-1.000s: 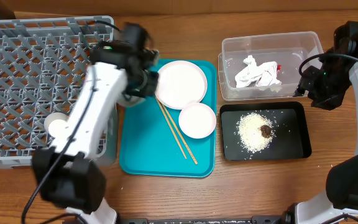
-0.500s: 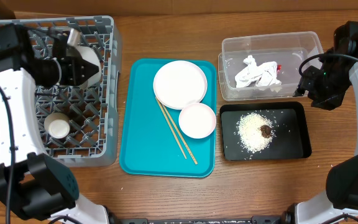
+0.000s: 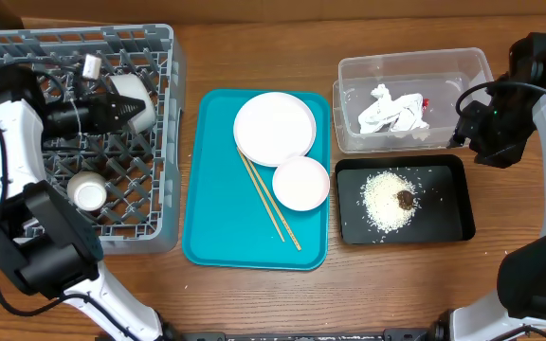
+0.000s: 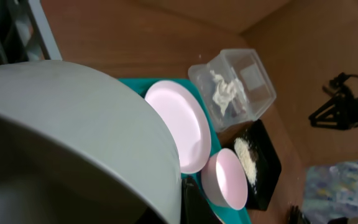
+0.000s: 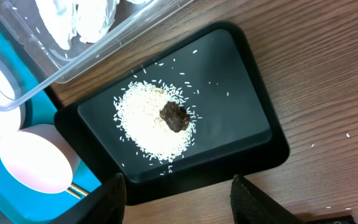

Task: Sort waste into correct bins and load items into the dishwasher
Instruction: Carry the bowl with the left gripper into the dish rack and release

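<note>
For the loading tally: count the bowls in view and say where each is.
2. The grey bowl is at the dish rack, in the left gripper. The pink bowl sits on the teal tray, beside the plate. None seems hidden.

Blurred, edge-cropped grey bowl (image 4: 73, 130)

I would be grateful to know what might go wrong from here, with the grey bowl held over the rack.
The grey bowl, clamped in the left gripper, hangs over the dish rack; released unevenly, it could catch on the lattice and tip. The white cup stands in the rack near that arm, so a retreat might knock it. The chopsticks lie beside the plate and pink bowl; lifting either may roll them.
</note>
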{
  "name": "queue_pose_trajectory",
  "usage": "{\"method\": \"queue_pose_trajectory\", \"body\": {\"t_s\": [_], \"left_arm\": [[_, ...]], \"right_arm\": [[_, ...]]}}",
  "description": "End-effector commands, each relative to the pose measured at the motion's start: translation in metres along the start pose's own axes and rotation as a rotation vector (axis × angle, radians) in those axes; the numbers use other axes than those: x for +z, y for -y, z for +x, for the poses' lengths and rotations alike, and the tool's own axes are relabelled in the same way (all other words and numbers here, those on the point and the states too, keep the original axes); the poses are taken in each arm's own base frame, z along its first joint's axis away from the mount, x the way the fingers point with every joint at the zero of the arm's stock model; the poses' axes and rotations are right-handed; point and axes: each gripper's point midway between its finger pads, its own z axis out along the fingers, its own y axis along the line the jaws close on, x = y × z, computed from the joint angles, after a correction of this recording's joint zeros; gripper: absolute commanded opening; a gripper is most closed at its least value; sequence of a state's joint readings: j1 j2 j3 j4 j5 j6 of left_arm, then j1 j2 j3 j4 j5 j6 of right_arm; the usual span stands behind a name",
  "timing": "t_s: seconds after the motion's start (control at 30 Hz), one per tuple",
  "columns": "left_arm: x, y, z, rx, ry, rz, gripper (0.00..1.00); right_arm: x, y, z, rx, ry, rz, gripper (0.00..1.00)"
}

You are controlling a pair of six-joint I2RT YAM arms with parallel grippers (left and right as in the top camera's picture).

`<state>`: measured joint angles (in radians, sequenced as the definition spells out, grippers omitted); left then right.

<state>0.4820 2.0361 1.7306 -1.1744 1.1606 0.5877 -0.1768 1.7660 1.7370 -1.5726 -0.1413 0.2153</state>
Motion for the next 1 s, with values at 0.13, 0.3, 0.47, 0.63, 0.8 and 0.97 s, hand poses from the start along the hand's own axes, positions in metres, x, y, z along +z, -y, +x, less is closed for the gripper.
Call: {"method": "queue_pose_trajectory", "body": {"t_s": [0.13, 0.3, 0.47, 0.63, 0.8, 0.97], "left_arm": [[-0.003, -0.014, -0.014, -0.018, 0.141, 0.167, 0.04], [-0.002, -0.028, -0.014, -0.054, 0.192, 0.23, 0.04], [-0.008, -0.038, -0.012, -0.076, 0.202, 0.213, 0.04], [-0.02, -0.059, -0.002, -0.14, 0.172, 0.12, 0.06], [-0.032, -0.087, 0.018, -0.28, 0.1, -0.023, 0.41], [-0.044, -0.089, 0.025, -0.338, 0.104, -0.037, 0.66]], "right_arm": [[-0.014, 0.0, 0.001, -0.003, 0.045, -0.007, 0.56], [-0.009, 0.002, 0.004, -0.001, 0.028, -0.002, 0.56], [-0.007, 0.003, 0.005, 0.001, 0.02, 0.001, 0.56], [-0.007, 0.003, 0.006, 0.001, 0.02, 0.001, 0.56], [-0.007, 0.003, 0.005, 0.001, 0.021, 0.0, 0.56], [-0.007, 0.003, 0.006, 0.001, 0.02, 0.001, 0.56]]}}
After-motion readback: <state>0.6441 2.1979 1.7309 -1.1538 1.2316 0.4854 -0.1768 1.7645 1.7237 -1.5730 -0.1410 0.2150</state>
